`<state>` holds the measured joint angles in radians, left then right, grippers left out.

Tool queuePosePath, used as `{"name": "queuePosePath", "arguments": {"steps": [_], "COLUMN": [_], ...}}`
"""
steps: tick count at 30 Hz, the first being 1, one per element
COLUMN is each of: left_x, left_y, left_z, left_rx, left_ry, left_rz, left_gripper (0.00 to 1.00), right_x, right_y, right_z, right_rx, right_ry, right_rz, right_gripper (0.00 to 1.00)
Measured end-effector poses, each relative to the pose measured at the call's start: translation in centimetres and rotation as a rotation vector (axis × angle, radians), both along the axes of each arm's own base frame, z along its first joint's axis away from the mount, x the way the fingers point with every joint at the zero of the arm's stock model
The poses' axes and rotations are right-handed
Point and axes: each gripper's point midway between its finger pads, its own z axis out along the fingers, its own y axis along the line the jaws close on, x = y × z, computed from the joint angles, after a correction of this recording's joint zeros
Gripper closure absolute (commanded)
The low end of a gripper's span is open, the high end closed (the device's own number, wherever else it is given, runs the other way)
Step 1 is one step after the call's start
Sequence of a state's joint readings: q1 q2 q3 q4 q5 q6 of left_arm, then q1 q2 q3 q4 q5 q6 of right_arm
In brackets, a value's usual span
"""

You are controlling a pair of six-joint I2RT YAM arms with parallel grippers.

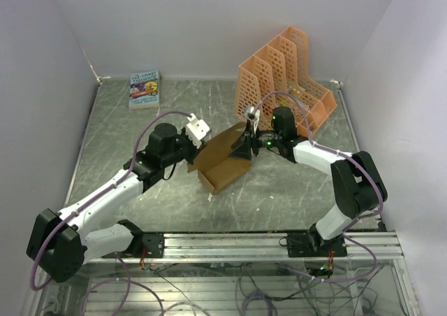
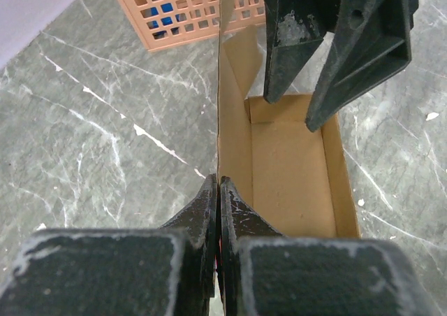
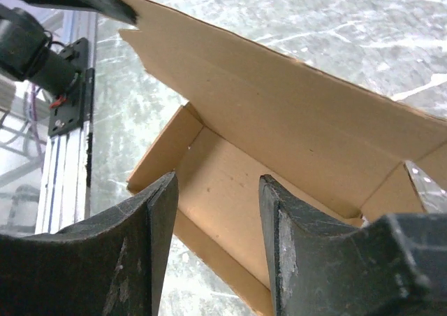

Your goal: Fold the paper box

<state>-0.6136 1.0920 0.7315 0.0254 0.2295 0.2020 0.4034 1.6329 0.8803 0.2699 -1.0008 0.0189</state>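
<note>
Paper box [image 1: 222,163]: plain tan cardboard, matte and unprinted, a shallow open tray with creased corners and one long panel standing upright. From above, its far end is hidden behind the right gripper [image 1: 244,148]. Left gripper [image 2: 219,187]: scuffed black fingers pressed together on the near end of that upright panel, which the left wrist view shows edge-on as a thin line running away from the jaws. The overhead view hides this pinch under the wrist. Right gripper: jaws spread and holding nothing, the tray floor showing between them; the tips are clear of it. Orange perforated file rack [image 1: 286,82]: plastic lattice beyond both sets of jaws, cut off in the left wrist view. Small printed book [image 1: 144,89]: well apart from the jaws, print too small to read. Table [image 1: 145,211]: grey, marble-veined, glossy.
</note>
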Motion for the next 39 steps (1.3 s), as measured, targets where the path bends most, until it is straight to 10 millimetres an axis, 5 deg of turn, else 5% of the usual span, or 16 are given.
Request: {"name": "queuePosePath", "arguments": {"steps": [4, 12, 17, 20, 21, 25, 27, 32, 39], "left_x": [0.0, -0.5, -1.2, -1.8, -1.9, -2.4, -2.6, -3.0, -3.2], "left_y": [-0.1, -0.1, -0.3, -0.5, -0.6, -0.9, -1.0, -1.4, -1.7], "left_z": [0.3, 0.6, 1.5, 2.2, 2.4, 3.0, 3.1, 3.2, 3.3], "left_rx": [0.0, 0.033, 0.065, 0.076, 0.079, 0.076, 0.071, 0.06, 0.05], "left_ry": [-0.008, -0.043, -0.087, -0.123, -0.129, -0.145, -0.15, -0.151, -0.151], "left_rz": [-0.007, -0.056, -0.13, -0.187, -0.206, -0.263, -0.281, -0.313, -0.332], "left_gripper": [0.93, 0.93, 0.93, 0.93, 0.93, 0.93, 0.93, 0.93, 0.93], "right_x": [-0.5, 0.8, 3.4, 4.7, 4.9, 4.2, 3.4, 1.5, 1.8], "right_y": [-0.6, -7.0, -10.3, -11.4, -11.5, -10.9, -10.2, -9.0, -7.1], "right_z": [1.3, 6.1, 7.5, 7.0, 6.9, 5.3, 3.9, 1.0, 0.6], "right_rx": [0.028, 0.07, 0.016, -0.035, -0.044, -0.066, -0.082, -0.108, -0.134], "right_ry": [-0.023, -0.219, -0.328, -0.36, -0.368, -0.401, -0.408, -0.407, -0.458], "right_rz": [0.034, 0.044, -0.071, -0.136, -0.142, -0.105, -0.084, -0.042, -0.026], "right_gripper": [0.46, 0.4, 0.59, 0.63, 0.57, 0.05, 0.01, 0.04, 0.44]}}
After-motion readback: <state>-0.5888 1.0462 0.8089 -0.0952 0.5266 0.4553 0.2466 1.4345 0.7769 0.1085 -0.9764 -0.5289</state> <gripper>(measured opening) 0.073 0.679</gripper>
